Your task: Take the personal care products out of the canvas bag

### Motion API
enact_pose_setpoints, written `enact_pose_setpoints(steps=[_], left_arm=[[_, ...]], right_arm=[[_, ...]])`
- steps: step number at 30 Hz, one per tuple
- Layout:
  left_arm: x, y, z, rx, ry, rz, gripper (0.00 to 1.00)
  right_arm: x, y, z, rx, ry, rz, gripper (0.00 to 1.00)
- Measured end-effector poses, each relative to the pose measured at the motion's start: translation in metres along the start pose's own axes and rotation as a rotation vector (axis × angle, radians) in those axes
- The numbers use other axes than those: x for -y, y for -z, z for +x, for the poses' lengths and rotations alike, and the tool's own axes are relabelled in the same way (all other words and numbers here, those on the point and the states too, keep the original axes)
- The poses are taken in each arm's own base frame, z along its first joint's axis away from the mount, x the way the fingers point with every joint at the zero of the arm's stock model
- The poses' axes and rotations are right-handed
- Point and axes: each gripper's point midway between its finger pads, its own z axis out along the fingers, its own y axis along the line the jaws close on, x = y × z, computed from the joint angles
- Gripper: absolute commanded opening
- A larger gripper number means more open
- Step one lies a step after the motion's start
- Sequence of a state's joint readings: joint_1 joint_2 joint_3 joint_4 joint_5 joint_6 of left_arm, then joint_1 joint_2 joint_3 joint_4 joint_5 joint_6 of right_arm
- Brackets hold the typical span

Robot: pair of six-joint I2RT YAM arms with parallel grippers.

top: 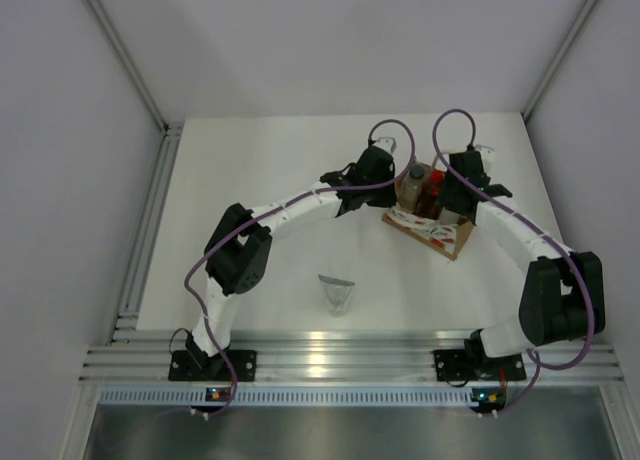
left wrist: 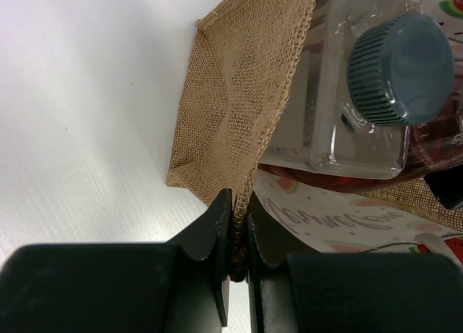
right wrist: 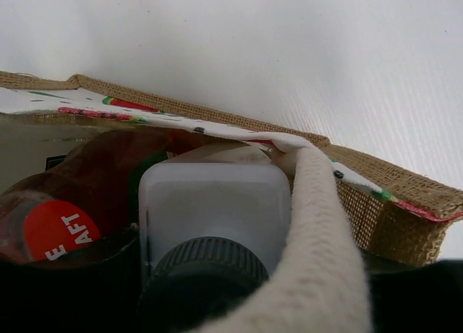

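The canvas bag point(top: 432, 226) stands at the back right of the table, tan with a white-and-red print. My left gripper point(top: 372, 177) is shut on its burlap rim; the wrist view shows the weave point(left wrist: 239, 94) pinched between the jaws point(left wrist: 239, 228). The clear bottle with a grey cap point(left wrist: 394, 65) and the red bottle point(left wrist: 434, 141) stand inside. My right gripper point(top: 458, 185) is down in the bag's mouth, around the dark cap of the white squarish bottle point(right wrist: 213, 206). Its fingers are partly hidden by the white handle point(right wrist: 322, 239). The grey pouch point(top: 337, 292) lies on the table.
The red bottle point(right wrist: 61, 228) stands right beside the white one. White walls and aluminium rails enclose the table on three sides. The bag's near wall point(right wrist: 391, 203) lies in front of the handle.
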State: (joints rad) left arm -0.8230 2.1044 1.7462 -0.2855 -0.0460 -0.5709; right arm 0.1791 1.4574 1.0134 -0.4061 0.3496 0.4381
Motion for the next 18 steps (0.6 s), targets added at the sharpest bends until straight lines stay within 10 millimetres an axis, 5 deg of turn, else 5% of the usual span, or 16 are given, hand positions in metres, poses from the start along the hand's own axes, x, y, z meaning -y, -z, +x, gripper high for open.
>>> enact_pose_setpoints(steps=[9, 18], left_arm=[[0.0, 0.001, 0.0, 0.0, 0.0, 0.001, 0.0], [0.0, 0.001, 0.0, -0.002, 0.0, 0.0, 0.0]], right_arm=[[0.0, 0.0, -0.002, 0.005, 0.002, 0.0, 0.05], [0.006, 0.012, 0.004, 0.001, 0.01, -0.01, 0.0]])
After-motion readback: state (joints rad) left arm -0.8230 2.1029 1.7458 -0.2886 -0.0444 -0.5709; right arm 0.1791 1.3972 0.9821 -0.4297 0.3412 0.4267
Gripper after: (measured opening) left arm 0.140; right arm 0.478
